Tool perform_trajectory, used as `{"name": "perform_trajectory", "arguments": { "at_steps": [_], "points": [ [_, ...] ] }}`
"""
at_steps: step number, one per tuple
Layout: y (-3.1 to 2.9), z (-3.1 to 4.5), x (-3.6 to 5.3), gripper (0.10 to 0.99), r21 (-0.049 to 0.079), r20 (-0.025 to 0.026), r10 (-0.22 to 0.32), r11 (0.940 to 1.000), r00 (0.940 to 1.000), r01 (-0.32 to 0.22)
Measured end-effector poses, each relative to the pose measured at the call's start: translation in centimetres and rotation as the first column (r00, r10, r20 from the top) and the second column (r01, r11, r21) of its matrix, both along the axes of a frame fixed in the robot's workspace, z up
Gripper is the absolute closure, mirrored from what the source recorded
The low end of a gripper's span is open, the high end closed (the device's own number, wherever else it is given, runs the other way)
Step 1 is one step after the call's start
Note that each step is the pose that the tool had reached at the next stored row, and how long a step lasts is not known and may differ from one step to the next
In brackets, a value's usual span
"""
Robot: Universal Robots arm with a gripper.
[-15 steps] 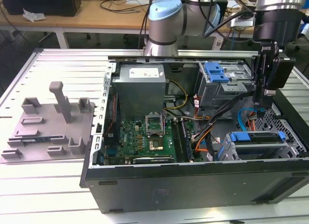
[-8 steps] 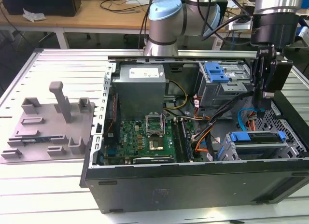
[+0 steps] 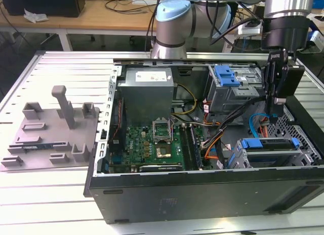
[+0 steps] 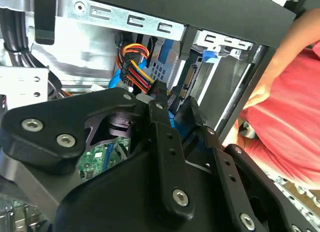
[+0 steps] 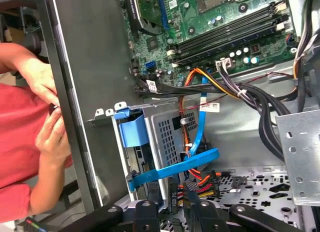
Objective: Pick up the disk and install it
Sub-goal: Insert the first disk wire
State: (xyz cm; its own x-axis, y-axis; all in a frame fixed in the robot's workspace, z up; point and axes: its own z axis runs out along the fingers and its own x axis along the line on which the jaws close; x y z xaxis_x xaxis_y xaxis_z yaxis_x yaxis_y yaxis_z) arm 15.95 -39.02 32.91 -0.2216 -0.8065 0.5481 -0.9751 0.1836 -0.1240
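Observation:
The disk [image 3: 267,144], in its bright blue carrier bracket, lies in the drive cage [image 3: 304,153] at the front corner of the open computer case, on the exterior view's right. My gripper [image 3: 277,101] hangs pointing down just above and behind that cage, among the cables. In the first wrist view the blue bracket [image 5: 134,128] shows at the cage mouth, with a blue data cable [image 5: 175,167] and a power connector [image 5: 197,184] running from the disk's end toward my gripper [image 5: 175,212]. In the second wrist view my gripper [image 4: 175,104] sits close to the coloured power wires [image 4: 135,67].
Inside the case are the grey power supply [image 3: 147,90], the motherboard [image 3: 157,144] and an upper bay with a blue latch [image 3: 226,75]. A grey fixture [image 3: 50,128] lies on the slatted table on the exterior view's left. A person in red has their hands [image 5: 45,112] at the case wall.

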Motion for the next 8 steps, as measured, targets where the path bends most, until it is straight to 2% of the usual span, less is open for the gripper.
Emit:
{"name": "perform_trajectory", "arguments": {
  "at_steps": [4,8],
  "points": [
    [0.01,-0.01,0.00,0.757,-0.001,0.0000,0.000,1.0000,1.0000,0.000],
    [0.44,-0.03,-0.06,0.757,-0.006,0.0000,0.000,1.0000,1.0000,0.000]
  ]
}}
